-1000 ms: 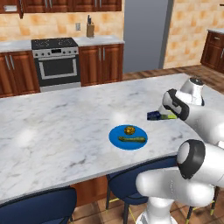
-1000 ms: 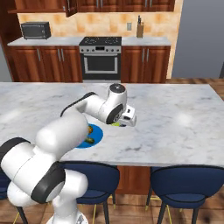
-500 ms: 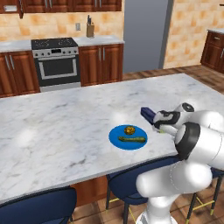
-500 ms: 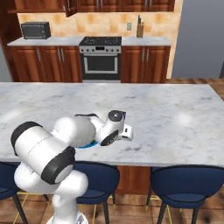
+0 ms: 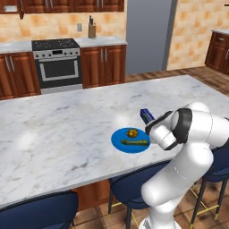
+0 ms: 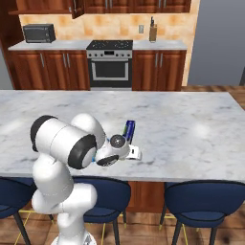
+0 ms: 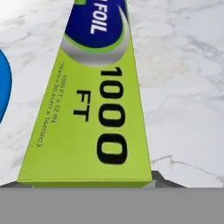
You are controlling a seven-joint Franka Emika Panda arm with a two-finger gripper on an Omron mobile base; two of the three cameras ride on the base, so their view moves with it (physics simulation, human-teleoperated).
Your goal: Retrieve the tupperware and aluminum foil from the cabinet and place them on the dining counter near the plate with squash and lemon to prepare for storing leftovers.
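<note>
The aluminum foil (image 7: 96,100), a long blue carton with a lime-green end, runs out from between my gripper's (image 7: 94,183) fingertips (image 7: 162,179), which are shut on its green end. It sits low over the dining counter (image 5: 67,120), its blue end (image 5: 146,115) just right of the blue plate (image 5: 129,140). On the plate are a round lemon (image 5: 131,133) and a long green squash (image 5: 134,142). From the right base view the foil (image 6: 129,130) pokes out beyond my hand (image 6: 133,152). The wall cabinet (image 6: 45,6) is far back. The tupperware is out of view.
Blue-seated stools (image 6: 201,201) line the near edge of the island. Across the aisle stand a stove (image 5: 56,62), a microwave (image 6: 38,33) and a knife block (image 6: 152,32) on the back worktop. A grey fridge (image 5: 147,31) fills the back right.
The arm has folded down and swung left with the foil, bringing the carton from above the counter's right side down beside the plate.
</note>
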